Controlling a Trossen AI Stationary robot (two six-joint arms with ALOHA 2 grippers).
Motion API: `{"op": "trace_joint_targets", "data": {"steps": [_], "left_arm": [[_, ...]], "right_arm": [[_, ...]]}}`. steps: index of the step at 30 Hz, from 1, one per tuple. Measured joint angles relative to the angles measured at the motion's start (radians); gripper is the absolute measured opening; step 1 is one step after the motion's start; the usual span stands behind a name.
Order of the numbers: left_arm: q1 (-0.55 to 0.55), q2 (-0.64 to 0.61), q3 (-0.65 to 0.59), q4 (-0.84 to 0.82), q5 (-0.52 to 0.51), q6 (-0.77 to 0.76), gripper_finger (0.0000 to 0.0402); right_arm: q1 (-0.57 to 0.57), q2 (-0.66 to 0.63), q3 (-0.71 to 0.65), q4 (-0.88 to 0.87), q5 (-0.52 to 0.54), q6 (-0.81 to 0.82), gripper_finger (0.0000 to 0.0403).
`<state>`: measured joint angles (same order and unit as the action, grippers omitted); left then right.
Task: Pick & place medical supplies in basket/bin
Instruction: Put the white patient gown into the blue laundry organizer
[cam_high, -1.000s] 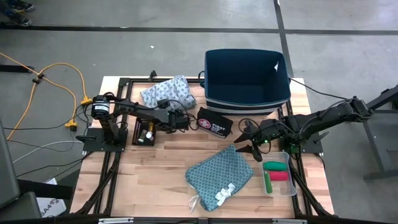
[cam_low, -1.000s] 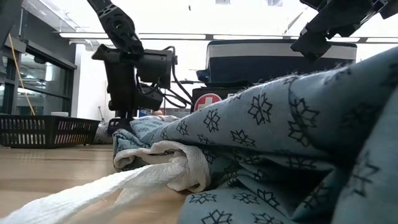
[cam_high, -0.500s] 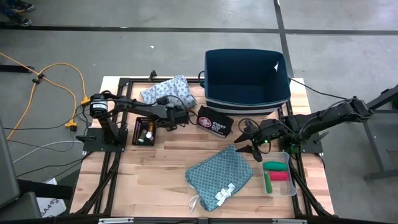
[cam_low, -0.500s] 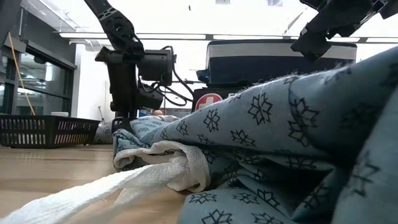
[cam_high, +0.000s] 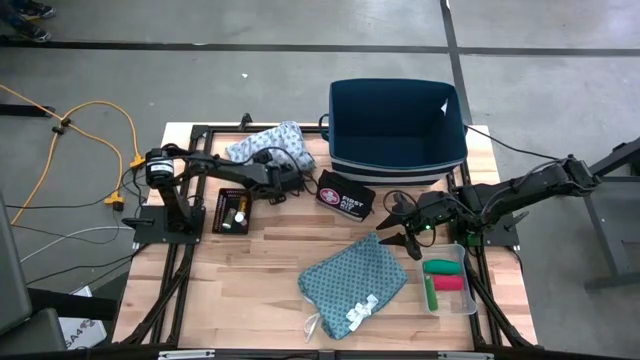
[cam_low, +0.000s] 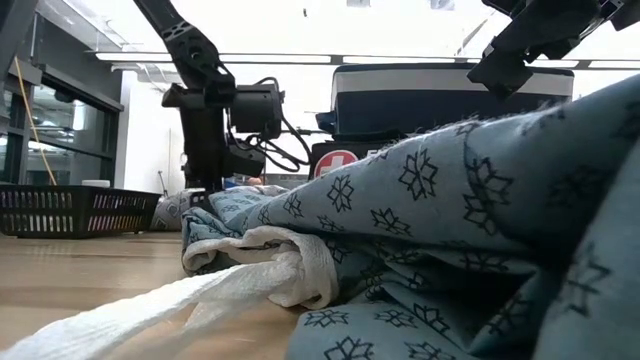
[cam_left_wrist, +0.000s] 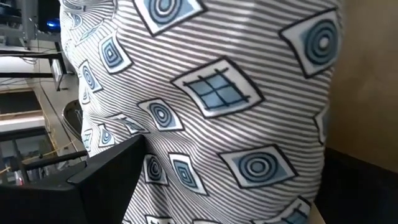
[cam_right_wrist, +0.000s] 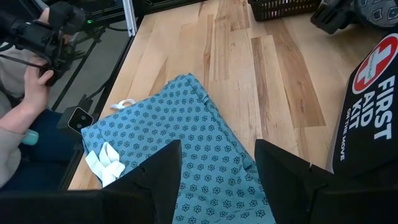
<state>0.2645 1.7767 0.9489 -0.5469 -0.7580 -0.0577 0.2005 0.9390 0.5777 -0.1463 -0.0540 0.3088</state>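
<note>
The pale blue-grey patterned cloth (cam_high: 265, 145) lies folded at the table's far left, beside the dark blue bin (cam_high: 398, 125). My left gripper (cam_high: 285, 178) is open just near of this cloth and slants down at it. The cloth (cam_left_wrist: 211, 93) fills the left wrist view between the two spread fingers. The teal cloth (cam_high: 352, 280) with white ties (cam_high: 360, 310) lies flat near the front middle. My right gripper (cam_high: 402, 236) hovers open above the teal cloth's far right corner (cam_right_wrist: 205, 118), with nothing between its fingers. Green and red rolls (cam_high: 444, 275) lie in a clear tray.
A black first aid pouch (cam_high: 345, 197) lies between the two grippers, in front of the bin. A small black basket (cam_high: 230, 212) with little items sits under the left arm. A person's hand (cam_right_wrist: 31, 87) shows beyond the table's edge. Bare wood lies left of the teal cloth.
My left gripper has swung a little toward the table's far edge, closer to the pale blue-grey cloth, and has stayed open. The right arm and both cloths have kept still.
</note>
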Motion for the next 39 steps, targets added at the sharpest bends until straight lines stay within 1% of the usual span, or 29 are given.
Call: {"op": "trace_joint_targets", "data": {"steps": [15,22,24,30,39], "left_arm": [[0.044,0.001,0.000,0.039,0.002,0.035,0.0398],[0.075,0.001,0.000,0.059,0.034,0.077,0.0393],[0.077,0.001,0.000,0.062,0.025,0.076,0.0386],[0.075,0.006,-0.003,0.070,-0.061,0.036,0.0352],[0.078,0.019,-0.008,0.085,-0.076,0.035,0.0308]], "right_arm": [[0.000,0.000,0.000,0.000,0.000,0.000,0.0192],[0.000,0.000,0.000,0.000,0.000,0.000,0.0191],[0.000,0.000,0.000,0.000,0.000,0.000,0.0192],[0.000,0.000,0.000,0.000,0.000,0.000,0.0192],[0.000,0.000,0.000,0.000,0.000,0.000,0.0192]]}}
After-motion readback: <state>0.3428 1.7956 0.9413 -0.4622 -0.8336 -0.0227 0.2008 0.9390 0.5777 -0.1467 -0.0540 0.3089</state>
